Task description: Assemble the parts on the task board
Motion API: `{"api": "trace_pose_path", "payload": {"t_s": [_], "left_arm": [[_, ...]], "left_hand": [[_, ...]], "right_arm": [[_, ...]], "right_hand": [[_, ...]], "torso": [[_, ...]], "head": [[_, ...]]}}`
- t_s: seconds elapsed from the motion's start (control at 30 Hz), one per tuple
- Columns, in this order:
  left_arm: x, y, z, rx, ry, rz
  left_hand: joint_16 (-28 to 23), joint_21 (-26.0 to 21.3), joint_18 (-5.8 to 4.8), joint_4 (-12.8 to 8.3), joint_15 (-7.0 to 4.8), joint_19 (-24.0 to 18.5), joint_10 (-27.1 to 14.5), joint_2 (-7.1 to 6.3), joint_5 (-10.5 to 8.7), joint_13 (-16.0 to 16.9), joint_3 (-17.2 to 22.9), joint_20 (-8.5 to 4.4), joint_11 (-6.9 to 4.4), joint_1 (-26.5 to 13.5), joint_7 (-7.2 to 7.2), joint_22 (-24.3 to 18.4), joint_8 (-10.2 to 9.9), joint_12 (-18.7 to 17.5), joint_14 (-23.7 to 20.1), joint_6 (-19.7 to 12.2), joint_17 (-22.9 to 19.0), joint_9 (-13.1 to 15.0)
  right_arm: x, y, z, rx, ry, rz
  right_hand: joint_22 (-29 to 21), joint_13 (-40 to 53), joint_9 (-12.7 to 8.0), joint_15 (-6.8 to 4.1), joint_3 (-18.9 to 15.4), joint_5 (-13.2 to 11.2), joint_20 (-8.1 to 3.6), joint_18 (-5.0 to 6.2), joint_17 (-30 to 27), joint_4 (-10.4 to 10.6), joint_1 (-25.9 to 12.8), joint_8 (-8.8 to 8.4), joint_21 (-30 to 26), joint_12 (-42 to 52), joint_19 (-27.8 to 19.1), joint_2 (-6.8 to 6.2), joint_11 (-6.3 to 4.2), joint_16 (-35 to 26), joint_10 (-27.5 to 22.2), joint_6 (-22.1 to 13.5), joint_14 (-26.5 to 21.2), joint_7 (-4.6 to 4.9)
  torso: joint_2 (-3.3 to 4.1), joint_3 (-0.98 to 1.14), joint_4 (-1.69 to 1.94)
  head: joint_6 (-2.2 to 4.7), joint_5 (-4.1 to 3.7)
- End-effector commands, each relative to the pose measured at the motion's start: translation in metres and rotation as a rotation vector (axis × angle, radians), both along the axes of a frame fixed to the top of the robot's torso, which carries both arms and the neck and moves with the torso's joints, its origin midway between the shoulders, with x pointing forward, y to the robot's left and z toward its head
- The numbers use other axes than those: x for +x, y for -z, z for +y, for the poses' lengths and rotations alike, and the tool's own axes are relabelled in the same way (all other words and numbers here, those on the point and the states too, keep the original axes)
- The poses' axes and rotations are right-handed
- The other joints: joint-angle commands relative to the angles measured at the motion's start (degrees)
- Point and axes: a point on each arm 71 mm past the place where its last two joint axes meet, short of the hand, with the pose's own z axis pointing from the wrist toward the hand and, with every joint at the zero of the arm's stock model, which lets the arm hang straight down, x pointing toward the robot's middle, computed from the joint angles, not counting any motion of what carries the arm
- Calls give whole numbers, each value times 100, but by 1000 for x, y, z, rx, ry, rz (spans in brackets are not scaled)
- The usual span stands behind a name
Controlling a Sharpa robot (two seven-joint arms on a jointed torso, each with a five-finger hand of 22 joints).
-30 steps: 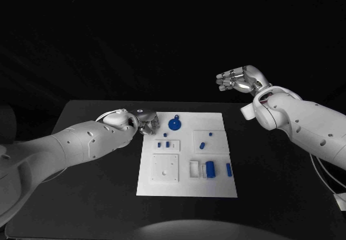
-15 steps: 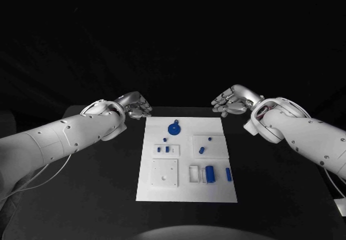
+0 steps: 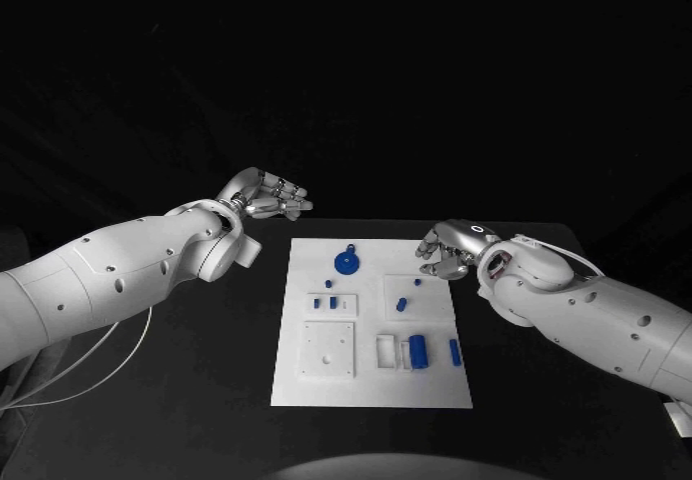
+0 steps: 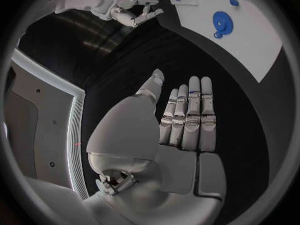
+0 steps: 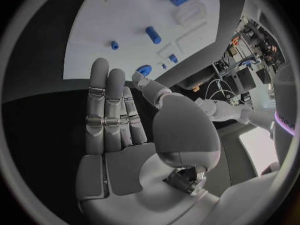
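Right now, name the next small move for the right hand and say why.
Probably lower the right hand toward the small blue part just in front of it on the task board. That hand holds nothing, hovers over the board's right edge, and loose parts lie unassembled; the left hand is off the board.

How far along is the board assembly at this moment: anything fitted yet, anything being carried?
Only two small blue pieces look fitted, in the small white block: the blue round part, the large blue block and the other small blue pieces all lie loose on the task board. Nothing is in hand: the left hand hangs open beyond the board's far left corner, and the right hand is empty above its far right edge. All other picking and fitting remains.
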Motion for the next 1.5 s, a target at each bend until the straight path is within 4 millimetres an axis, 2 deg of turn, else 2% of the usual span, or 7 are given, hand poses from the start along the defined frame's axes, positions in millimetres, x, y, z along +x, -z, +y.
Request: {"api": "trace_pose_path", "payload": {"t_s": [0.03,0.17,0.57,0.67,0.9,1.3,1.5], "left_arm": [[-3,-3,-5,-99,23,15],[-6,-6,-7,-119,38,16],[-10,-9,-15,-173,80,17],[-10,-9,-17,-177,86,17],[-10,-9,-19,-180,88,17],[-10,-8,-20,-180,94,21],[-10,-8,-20,-180,96,24]], "left_hand": [[-26,22,60,-4,-7,106,16,93,-30,-3,-144,1,25,45,7,-300,-27,2,-30,-6,18,-4],[-21,29,68,-35,-6,224,7,139,-26,-3,-305,-4,31,96,13,-676,-32,1,-33,-6,38,-6],[-24,29,92,-93,99,138,-64,220,-11,-3,-369,95,80,136,52,-1234,-30,4,-385,-7,-35,-5],[-21,38,106,-112,114,141,-86,229,-9,-1,-376,116,92,135,58,-1388,-27,9,-417,-20,-61,-4],[-23,47,122,-128,137,190,-137,218,-14,1,-399,137,119,132,89,-1712,-30,7,-442,-118,-95,-5],[-23,62,122,-99,152,256,-187,210,-13,-1,-411,148,136,110,106,-2131,-29,11,-480,-184,-102,-3],[-23,62,122,-99,152,256,-187,210,-13,-1,-411,148,136,110,106,-2131,-29,11,-480,-184,-102,-3]], "right_arm": [[-1,3,0,-88,40,-86],[-5,13,6,-100,39,-95],[-5,37,11,-127,64,-119],[-4,41,12,-134,68,-118],[-3,49,13,-144,67,-106],[-2,54,17,-123,53,-100],[-3,57,20,-119,49,-92]], "right_hand": [[96,-4,2,36,37,-27,46,120,51,64,5,-33,65,-18,124,-64,-5,97,-33,12,83,-15],[303,-3,2,38,99,-33,44,116,75,143,32,-33,162,-14,72,-135,0,231,-36,20,38,-11],[686,-4,2,37,334,-36,45,146,62,105,54,-33,262,-15,-5,-176,-1,424,-15,33,4,1],[735,-5,2,38,367,-35,45,147,61,101,34,-33,268,-18,-11,-195,-5,443,-7,37,3,-5],[824,-5,2,42,378,-40,47,144,50,93,32,-34,253,-15,-26,-199,-1,466,-23,33,-7,-5],[1125,-3,7,22,409,-34,31,142,52,75,52,-33,193,-14,-23,-117,-37,548,116,130,-13,-20],[1246,-2,17,-4,407,-24,9,124,78,65,60,-31,201,-16,-19,-33,-77,610,235,239,-16,-52]], "torso": [[-1,-2,7],[1,4,-2],[-1,12,-12],[0,9,7],[5,10,9],[0,12,0],[4,10,2]], "head": [[-9,-17],[-26,-8],[-40,26],[-37,13],[-67,28],[-108,61],[-118,63]]}}
